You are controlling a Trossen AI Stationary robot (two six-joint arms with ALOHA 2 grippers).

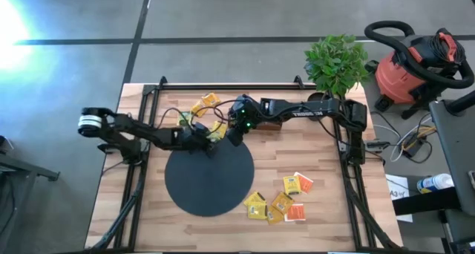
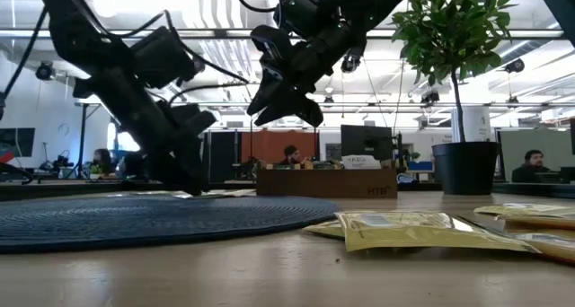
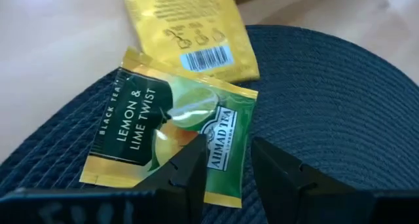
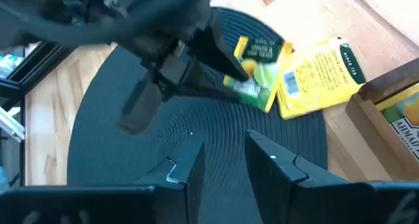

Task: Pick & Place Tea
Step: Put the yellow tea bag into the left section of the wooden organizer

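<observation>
Two tea sachets lie at the black disc's edge by our left gripper — jaws apart, empty; approx. six more sit unplaced near the right side.

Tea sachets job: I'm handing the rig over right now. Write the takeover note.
Left gripper: open, low at the black disc's far edge, fingers over the lemon-lime sachet, not gripping it.
Right gripper: open, empty, hanging above the disc.
Tea: the lemon-lime sachet lies flat on the disc. A yellow barcode-up sachet lies partly on the disc, partly on the table. More sachets lie by the table's far edge, and a loose pile lies on the table right of the disc. The wooden tray holds at least one.
Done: one sachet fully on the disc.
Left: probably the rest.
</observation>
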